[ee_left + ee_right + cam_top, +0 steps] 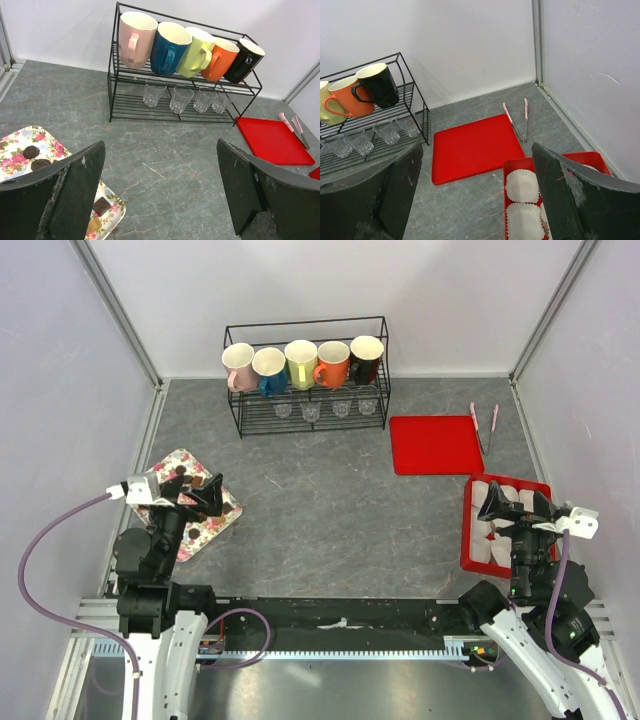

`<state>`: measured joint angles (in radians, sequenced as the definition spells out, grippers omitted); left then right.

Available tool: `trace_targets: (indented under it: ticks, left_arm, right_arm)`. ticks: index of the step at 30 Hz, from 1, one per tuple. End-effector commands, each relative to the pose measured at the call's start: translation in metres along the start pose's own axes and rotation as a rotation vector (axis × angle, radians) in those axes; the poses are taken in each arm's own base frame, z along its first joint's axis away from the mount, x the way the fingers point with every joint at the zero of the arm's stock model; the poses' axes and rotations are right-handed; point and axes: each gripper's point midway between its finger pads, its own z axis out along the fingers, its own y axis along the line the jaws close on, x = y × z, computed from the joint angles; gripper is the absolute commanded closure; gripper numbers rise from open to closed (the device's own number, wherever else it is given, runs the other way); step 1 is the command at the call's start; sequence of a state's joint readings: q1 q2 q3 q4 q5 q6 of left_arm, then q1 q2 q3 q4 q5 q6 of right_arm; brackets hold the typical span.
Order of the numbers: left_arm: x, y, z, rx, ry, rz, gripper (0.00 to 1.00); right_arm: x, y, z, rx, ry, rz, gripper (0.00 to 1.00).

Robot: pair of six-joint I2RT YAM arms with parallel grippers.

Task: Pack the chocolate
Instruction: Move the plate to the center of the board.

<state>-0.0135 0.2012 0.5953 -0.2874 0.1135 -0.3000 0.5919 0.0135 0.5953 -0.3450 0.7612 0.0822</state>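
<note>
Chocolate (31,151): several dark brown pieces lie on the flowered tray (195,538), at the left side of the worktop (330,500). In the left wrist view two round pieces sit near the tray's far edge. A square one lies at its near right corner, just beside the left finger (75,190).

Left tool (208,495): jaws spread wide, positioned over the right part of the tray. It holds nothing, and mostly bare worktop shows between the fingers.

Right tool (512,502): jaws also spread wide, positioned over the red box (468,540) at the right side of the worktop. It holds nothing. White crinkled paper cups (522,185) fill the box compartments that are visible. No chocolate can be made out in them.

Other items: a flat red lid (435,445) lies just beyond the box, with pink-handled tongs (485,425) beside its right edge. A black wire rack (305,380) stands at the far wall. It carries five mugs (167,47) on its upper shelf, namely pink, blue, yellow-green, orange and black. Four clear glasses (181,99) stand on the lower shelf.
</note>
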Motion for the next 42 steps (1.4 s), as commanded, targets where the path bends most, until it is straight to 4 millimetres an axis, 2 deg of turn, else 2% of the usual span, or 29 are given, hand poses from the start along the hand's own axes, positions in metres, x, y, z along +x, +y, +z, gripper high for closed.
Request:
trace_targets:
  ticks: [1,3,7,12,14,15,17,19,21,22,27,28,31,34,37,42]
  left_arm:
    - [0.0,0.002,0.011,-0.007,0.007,-0.016,0.0]
    - [0.006,0.003,0.015,-0.009,0.038,-0.024,0.0]
    - [0.03,0.006,0.029,-0.019,0.151,-0.063,0.0]
    - [0.072,0.016,0.043,-0.069,0.346,-0.121,0.0]
    - [0.081,0.016,0.046,-0.073,0.403,-0.14,0.0]
    - [0.096,0.02,0.049,-0.091,0.465,-0.154,0.0]
    - [0.106,0.02,0.05,-0.094,0.527,-0.165,0.0]
    - [0.13,0.027,0.049,-0.128,0.642,-0.176,0.0]
    - [0.139,0.028,0.051,-0.132,0.713,-0.175,0.0]
    - [0.155,0.031,0.051,-0.148,0.782,-0.178,0.0]
    - [0.184,0.025,0.052,-0.163,0.935,-0.173,0.0]
    - [0.197,0.023,0.05,-0.167,0.987,-0.167,0.0]
    - [0.216,0.018,0.052,-0.174,1.08,-0.148,0.0]
    - [0.225,0.016,0.055,-0.186,1.126,-0.118,0.0]
    - [0.23,0.038,0.056,-0.302,1.145,-0.041,0.0]
    - [0.252,0.043,0.05,-0.332,1.242,-0.026,0.0]
  right_arm:
    - [-0.008,0.002,-0.001,-0.015,-0.023,0.031,0.02]
    - [-0.009,0.003,-0.001,-0.02,-0.023,0.035,0.02]
    - [-0.009,0.008,-0.002,-0.046,-0.022,0.046,0.02]
    - [-0.008,0.011,-0.003,-0.065,-0.017,0.056,0.02]
    - [-0.009,0.012,-0.003,-0.07,-0.017,0.063,0.02]
    - [-0.009,0.014,-0.003,-0.078,-0.016,0.065,0.02]
    - [-0.009,0.014,-0.003,-0.078,-0.014,0.067,0.02]
    - [-0.01,0.014,-0.004,-0.078,-0.015,0.073,0.02]
    - [-0.01,0.014,-0.004,-0.081,-0.013,0.075,0.02]
    - [-0.011,0.015,-0.004,-0.086,-0.016,0.08,0.02]
    - [-0.011,0.016,-0.004,-0.09,-0.012,0.084,0.02]
    - [-0.011,0.016,-0.004,-0.091,-0.012,0.086,0.02]
    - [-0.01,0.016,-0.004,-0.091,-0.011,0.087,0.02]
    - [-0.011,0.017,-0.005,-0.096,-0.013,0.089,0.02]
    - [-0.012,0.017,-0.005,-0.099,-0.011,0.089,0.02]
    - [-0.011,0.018,-0.005,-0.101,-0.008,0.092,0.02]
